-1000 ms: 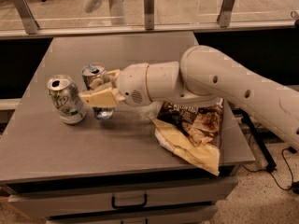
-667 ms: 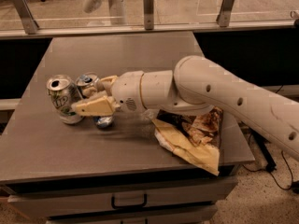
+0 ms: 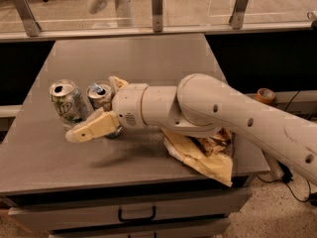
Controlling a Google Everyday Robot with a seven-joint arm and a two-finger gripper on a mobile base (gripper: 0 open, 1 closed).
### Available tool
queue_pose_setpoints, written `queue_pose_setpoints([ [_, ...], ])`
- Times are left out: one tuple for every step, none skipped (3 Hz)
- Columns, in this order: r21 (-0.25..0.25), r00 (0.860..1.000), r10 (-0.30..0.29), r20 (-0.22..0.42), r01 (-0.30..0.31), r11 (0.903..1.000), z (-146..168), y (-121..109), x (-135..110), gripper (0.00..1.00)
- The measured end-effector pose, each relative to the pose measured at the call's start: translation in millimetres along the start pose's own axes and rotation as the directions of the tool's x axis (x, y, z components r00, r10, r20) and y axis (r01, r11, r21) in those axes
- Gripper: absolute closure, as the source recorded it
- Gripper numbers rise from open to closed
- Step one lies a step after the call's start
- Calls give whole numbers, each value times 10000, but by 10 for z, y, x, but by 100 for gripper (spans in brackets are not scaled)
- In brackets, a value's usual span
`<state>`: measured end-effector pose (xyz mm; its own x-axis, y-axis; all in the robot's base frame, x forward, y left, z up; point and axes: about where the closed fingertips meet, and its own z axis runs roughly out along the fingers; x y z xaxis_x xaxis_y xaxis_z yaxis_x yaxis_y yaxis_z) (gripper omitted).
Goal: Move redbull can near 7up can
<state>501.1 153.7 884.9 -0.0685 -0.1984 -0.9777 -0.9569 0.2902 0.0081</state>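
The redbull can (image 3: 100, 96), slim and silver-blue, stands upright on the grey table (image 3: 148, 58), right beside the 7up can (image 3: 66, 106). The 7up can is wider, whitish with green lettering, and upright at the left. My gripper (image 3: 92, 108) sits around the redbull can with its fingers spread apart. The near finger (image 3: 91, 127) lies low in front of both cans. The far finger (image 3: 117, 83) is behind the redbull can. The can's lower part is hidden by the near finger.
A crumpled brown chip bag (image 3: 205, 155) lies on the table under my arm, near the right front edge. A glass barrier with metal posts (image 3: 157, 9) runs behind the table. A drawer handle (image 3: 136, 215) shows below the front edge.
My gripper lowered the redbull can to the table beside the 7up can. The near finger has swung away from the can, so the fingers stand wider apart.
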Motion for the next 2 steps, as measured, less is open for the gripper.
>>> queue_pose_setpoints([
  [267, 9997, -60, -233, 66, 9996, -102, -4, -28, 0],
  [562, 9972, -171, -734, 213, 9982, -392, -45, -153, 0],
])
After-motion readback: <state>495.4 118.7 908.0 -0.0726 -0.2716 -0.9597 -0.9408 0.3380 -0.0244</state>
